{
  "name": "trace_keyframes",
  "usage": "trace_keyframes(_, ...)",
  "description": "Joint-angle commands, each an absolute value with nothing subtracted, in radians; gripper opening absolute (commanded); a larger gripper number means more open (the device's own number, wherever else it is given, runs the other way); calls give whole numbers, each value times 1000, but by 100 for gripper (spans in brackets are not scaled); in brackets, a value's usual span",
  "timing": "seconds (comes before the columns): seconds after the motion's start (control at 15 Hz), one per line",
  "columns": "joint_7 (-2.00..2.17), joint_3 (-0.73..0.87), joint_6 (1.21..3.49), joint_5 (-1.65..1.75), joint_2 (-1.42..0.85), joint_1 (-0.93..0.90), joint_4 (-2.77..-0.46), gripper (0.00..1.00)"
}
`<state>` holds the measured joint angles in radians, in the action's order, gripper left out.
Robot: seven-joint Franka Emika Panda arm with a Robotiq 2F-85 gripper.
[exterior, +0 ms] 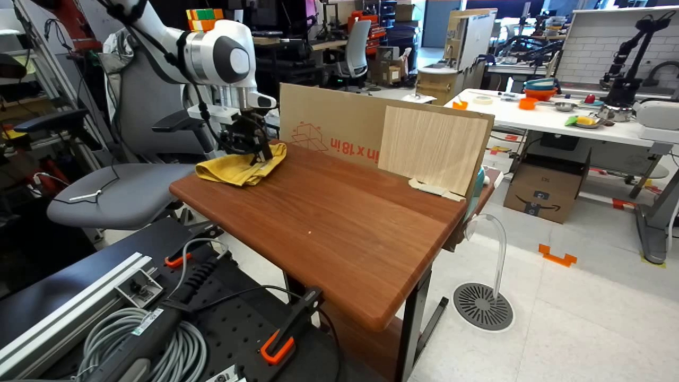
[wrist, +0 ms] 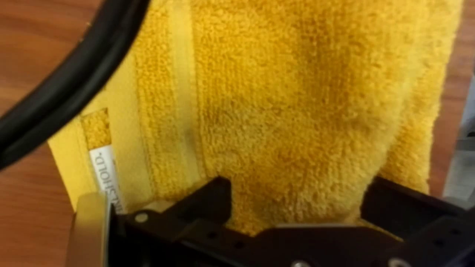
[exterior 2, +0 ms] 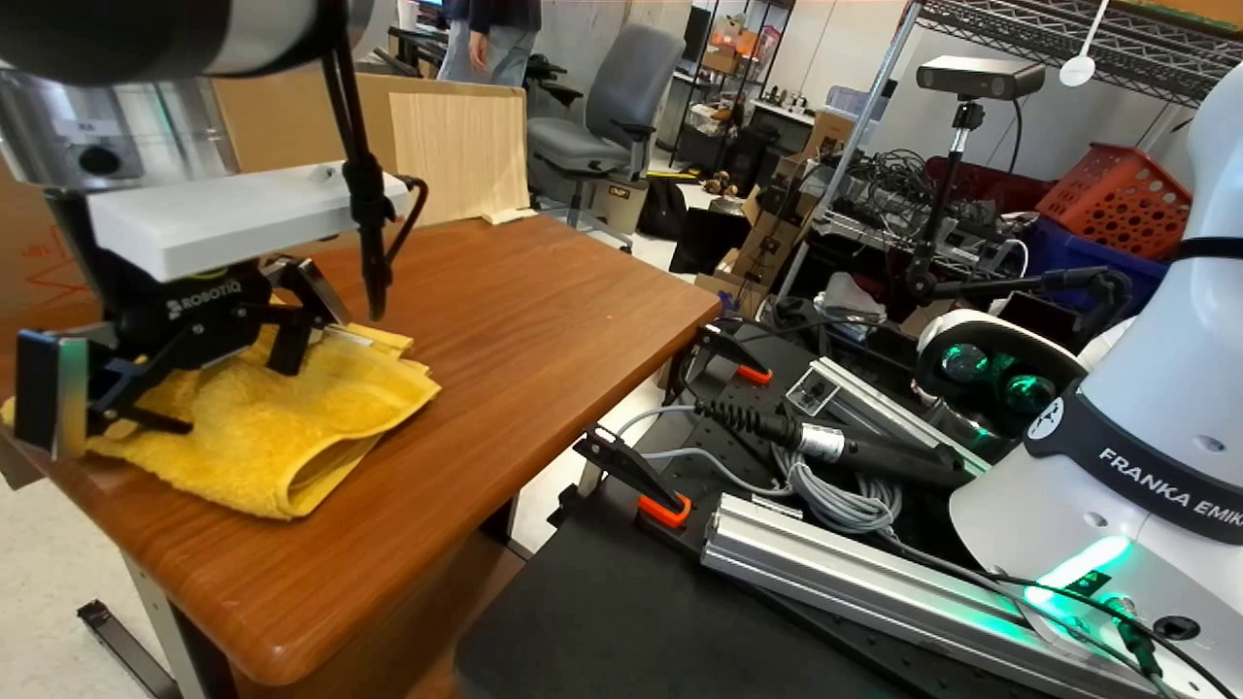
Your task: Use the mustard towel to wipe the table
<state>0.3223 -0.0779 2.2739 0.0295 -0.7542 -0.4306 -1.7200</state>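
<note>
Black cable [wrist: 74,79] arcs close across my wrist view, over the brown table [exterior 2: 544,301]; I judge it could snag once I wipe. At one end of the table lies the mustard towel [exterior 2: 282,427], and my gripper [exterior 2: 199,383] is spread wide over its folds, pinching nothing that I can see. Closing on so thick a bundle may catch only the upper layer, and pressing too low could scuff the table. A long stroke might bump the cardboard [exterior: 334,119] standing along the table's side. The towel is looped, plush terry with flat woven bands and a white label [wrist: 105,172]; the table is smooth, faintly glossy, round-cornered.
</note>
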Motion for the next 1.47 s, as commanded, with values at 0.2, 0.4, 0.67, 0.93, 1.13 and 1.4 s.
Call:
trace_keyframes(0.2, 354, 52, 2255, 115, -781, -357, -1729, 100)
trace_keyframes(0.4, 348, 85, 2228, 142, -707, -313, -1847, 100)
trace_keyframes(0.67, 368, 143, 2262, 189, -622, -247, -2011, 100)
trace_keyframes(0.93, 369, 181, 2314, 185, -599, -156, -2112, 100)
trace_keyframes(1.13, 359, 194, 2334, 159, -595, -85, -2145, 100)
trace_keyframes(1.4, 368, 202, 2357, 130, -630, -11, -2109, 100)
